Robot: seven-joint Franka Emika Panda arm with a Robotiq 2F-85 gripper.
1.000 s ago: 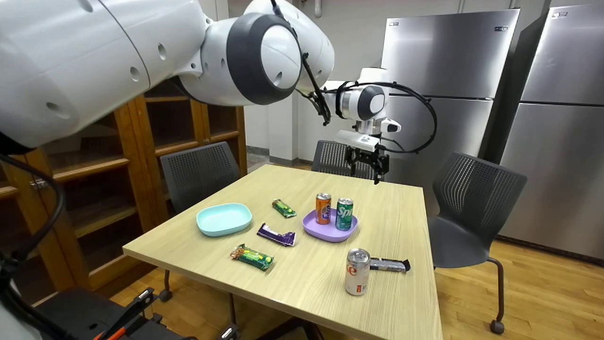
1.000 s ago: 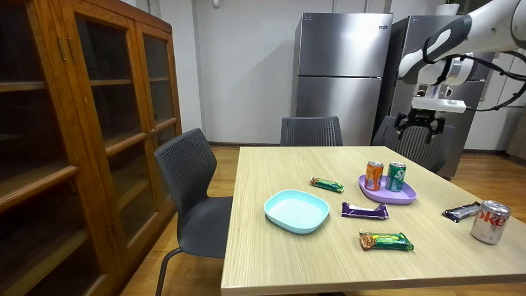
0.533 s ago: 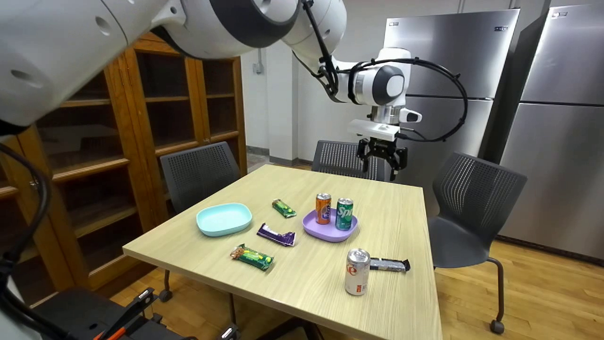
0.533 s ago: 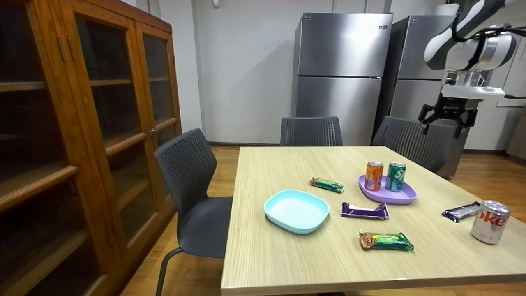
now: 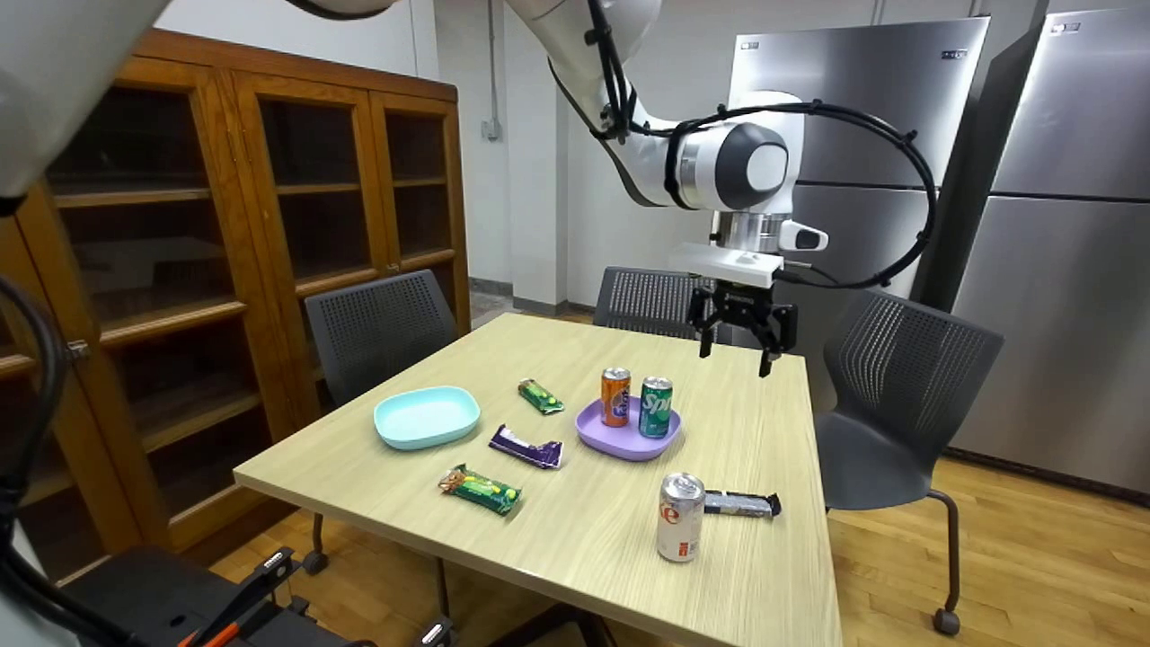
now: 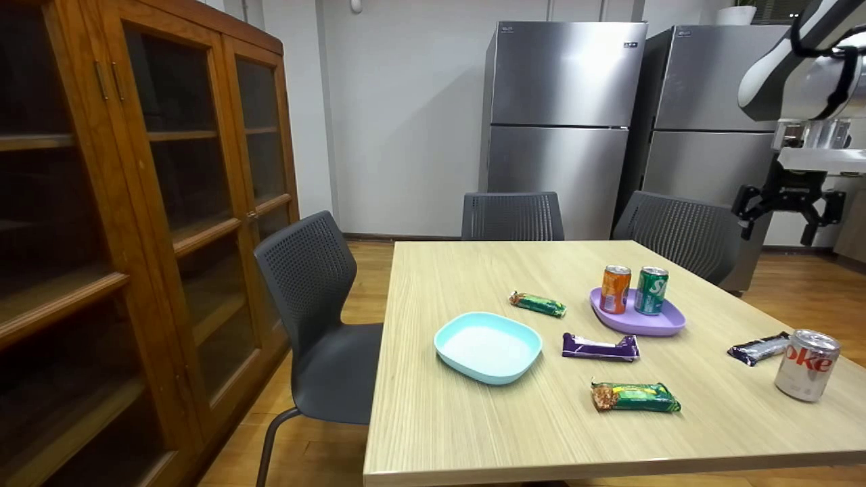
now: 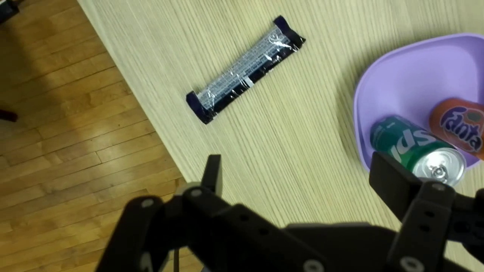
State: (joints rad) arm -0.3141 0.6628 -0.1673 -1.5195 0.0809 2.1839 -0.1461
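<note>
My gripper [image 5: 735,359] is open and empty, high above the table. It also shows at the right of an exterior view [image 6: 777,237] and in the wrist view [image 7: 295,166]. A silver and dark wrapped bar [image 7: 245,71] lies on the table beyond the fingers, left of a purple plate [image 7: 408,75]. A green Sprite can [image 7: 408,139] and an orange Fanta can [image 7: 461,124] stand on that plate; the right finger overlaps the Sprite can in the wrist view. A Diet Coke can [image 5: 680,521] stands upright beside the silver bar [image 5: 741,504], outside the wrist view.
A turquoise plate [image 5: 427,419] lies at the table's left, bare inside. Two green wrapped bars [image 5: 481,490] [image 5: 540,396] and a purple wrapped bar [image 5: 526,447] lie between the plates. Chairs [image 5: 898,422] stand around the table [image 6: 467,433]. A wooden cabinet [image 6: 237,182] and refrigerators [image 6: 561,74] stand behind.
My gripper has moved to the right in both exterior views, and lower in the last half second. It stays open. The things on the table have not moved.
</note>
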